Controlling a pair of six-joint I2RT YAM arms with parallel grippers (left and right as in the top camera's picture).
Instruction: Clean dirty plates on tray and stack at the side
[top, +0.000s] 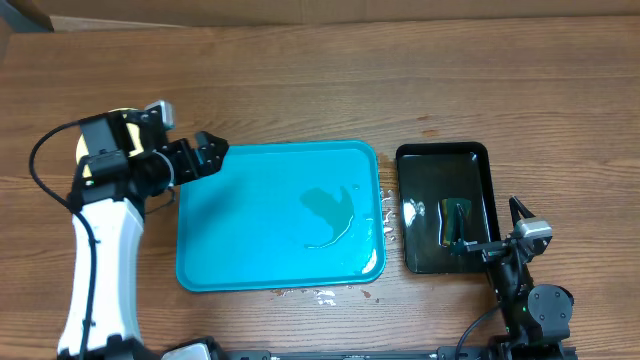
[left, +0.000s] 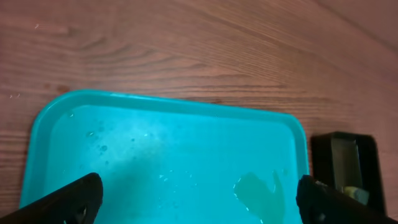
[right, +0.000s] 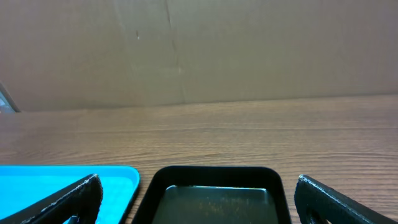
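black tray (top: 442, 151) beside turquoise tray (top: 250, 215)

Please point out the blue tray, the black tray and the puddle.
blue tray (top: 230, 220): overhead view, bare floor, left part.
black tray (top: 442, 150): overhead view, far rim.
puddle (top: 325, 203): overhead view, its dark middle.
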